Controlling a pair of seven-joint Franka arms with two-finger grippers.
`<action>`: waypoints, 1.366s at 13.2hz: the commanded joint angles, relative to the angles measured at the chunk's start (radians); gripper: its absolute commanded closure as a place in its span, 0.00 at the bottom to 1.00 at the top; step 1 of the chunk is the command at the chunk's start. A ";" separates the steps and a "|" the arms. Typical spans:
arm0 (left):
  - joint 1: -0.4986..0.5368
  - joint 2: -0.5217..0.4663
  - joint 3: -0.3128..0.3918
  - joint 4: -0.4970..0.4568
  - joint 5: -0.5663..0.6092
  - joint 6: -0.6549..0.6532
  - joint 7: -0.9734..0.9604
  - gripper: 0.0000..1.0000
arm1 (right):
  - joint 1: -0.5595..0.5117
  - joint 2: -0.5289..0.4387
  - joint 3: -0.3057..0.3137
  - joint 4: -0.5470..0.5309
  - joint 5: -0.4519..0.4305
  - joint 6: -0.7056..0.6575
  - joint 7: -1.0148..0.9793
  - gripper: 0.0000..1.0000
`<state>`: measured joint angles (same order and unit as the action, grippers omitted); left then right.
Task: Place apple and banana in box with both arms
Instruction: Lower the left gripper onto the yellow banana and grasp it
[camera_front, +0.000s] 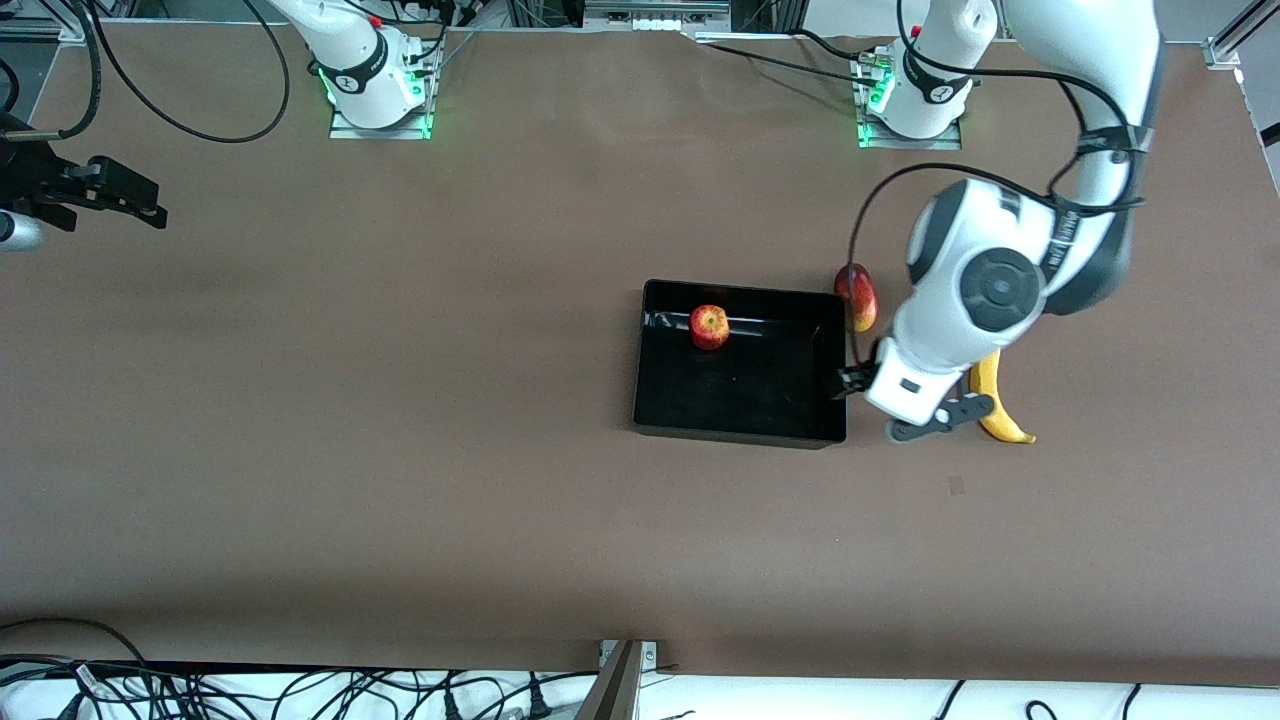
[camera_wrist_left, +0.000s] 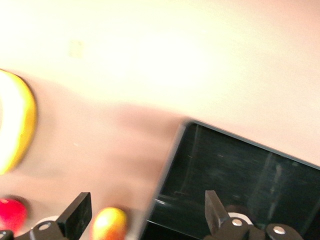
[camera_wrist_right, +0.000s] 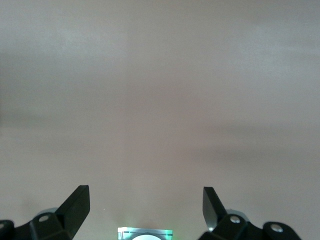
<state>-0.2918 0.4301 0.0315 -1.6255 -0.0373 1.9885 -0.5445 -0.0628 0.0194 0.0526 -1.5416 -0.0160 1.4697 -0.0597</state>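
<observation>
Inside the box (camera_front: 740, 420) sits the apple (camera_front: 709, 326) (hidden from both wrist cameras); jaws spread

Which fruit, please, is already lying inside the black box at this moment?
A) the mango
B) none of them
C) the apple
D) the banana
C: the apple sits in the box, while the banana and the mango lie on the table outside it.

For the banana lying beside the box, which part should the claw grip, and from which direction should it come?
Grip the banana around its middle, coming straight down from above with the fingers across its narrow width. It lies flat on the table, long and curved, so the midpoint balances best. The open left claw hangs near it, by the box wall; its arm hides part of the banana, so judge carefully.
</observation>
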 joint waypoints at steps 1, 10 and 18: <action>0.103 -0.005 -0.019 -0.017 0.000 -0.010 0.159 0.00 | 0.001 0.008 0.000 0.021 0.011 -0.012 -0.003 0.00; 0.326 0.061 -0.021 -0.184 -0.013 0.250 0.541 0.00 | 0.001 0.008 0.000 0.021 0.013 -0.014 -0.003 0.00; 0.396 0.114 -0.042 -0.300 0.005 0.443 0.586 0.00 | 0.001 0.008 0.000 0.021 0.013 -0.014 -0.003 0.00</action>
<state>0.0624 0.5316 0.0100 -1.9113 -0.0377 2.4039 0.0030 -0.0626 0.0195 0.0526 -1.5416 -0.0160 1.4697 -0.0597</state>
